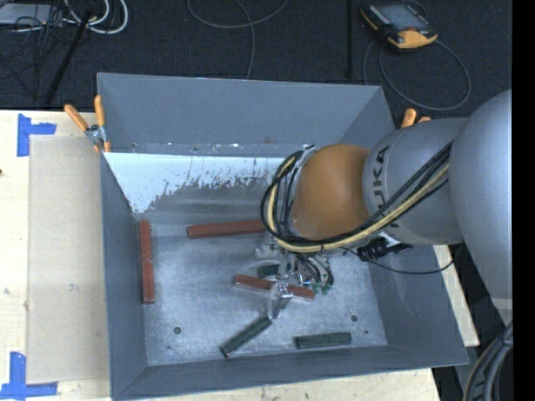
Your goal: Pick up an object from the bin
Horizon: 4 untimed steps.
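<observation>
Middle reddish-brown stick (251, 283), a long narrow bar lying almost level near the centre of the floor of the grey metal bin (234, 115), is the thing the gripper (282, 295) stands over. The gripper is down at the stick's right half and hides part of it. Whether the tool is apart, together or clamped on the stick cannot be told from this angle.

By count, the bin holds three reddish-brown sticks and three dark grey-green ones, six in all, none heaped.

- The left reddish-brown stick (147, 261), long and narrow, lies close along the foot of the bin's left wall, its ends pointing to the back and front walls.
- The upper reddish-brown stick (226, 229) lies level near the foot of the back wall, well apart from the first.
- The slanted dark grey-green stick (247, 337) lies towards the front wall, its upper end near the gripper.
- The middle stick comes next, under the gripper.
- Another dark grey-green stick lies just above the middle stick, partly hidden by the gripper.
- The level dark grey-green stick (323, 340) lies parallel to the front wall, towards the bin's front right corner.

Above the gripper sits the arm's rounded orange cover (330, 192), ringed by yellow and black cables (276, 207).
</observation>
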Tool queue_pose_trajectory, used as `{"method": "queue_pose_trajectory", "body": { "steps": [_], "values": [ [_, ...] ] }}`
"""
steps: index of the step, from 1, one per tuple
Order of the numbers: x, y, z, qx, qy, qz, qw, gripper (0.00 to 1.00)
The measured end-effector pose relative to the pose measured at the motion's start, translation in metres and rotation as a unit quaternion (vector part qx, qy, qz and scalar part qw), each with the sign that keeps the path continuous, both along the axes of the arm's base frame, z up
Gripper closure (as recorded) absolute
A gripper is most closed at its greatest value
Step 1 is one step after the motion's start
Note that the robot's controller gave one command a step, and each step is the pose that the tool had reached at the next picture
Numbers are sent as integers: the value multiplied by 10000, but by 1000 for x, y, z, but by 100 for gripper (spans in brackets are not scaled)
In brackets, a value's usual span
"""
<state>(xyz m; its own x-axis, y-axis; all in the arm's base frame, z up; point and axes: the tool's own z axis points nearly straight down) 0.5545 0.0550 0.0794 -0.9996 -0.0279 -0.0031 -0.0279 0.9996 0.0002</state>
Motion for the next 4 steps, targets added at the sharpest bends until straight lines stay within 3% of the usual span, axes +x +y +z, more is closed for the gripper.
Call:
{"method": "queue_pose_trajectory", "body": {
  "steps": [1,3,4],
  "values": [
    [2,-1,3,8,-32,16,10000,100],
    [0,-1,6,5,-4,14,10000,100],
    [-4,-1,24,-4,65,13,10000,100]
  ]
}}
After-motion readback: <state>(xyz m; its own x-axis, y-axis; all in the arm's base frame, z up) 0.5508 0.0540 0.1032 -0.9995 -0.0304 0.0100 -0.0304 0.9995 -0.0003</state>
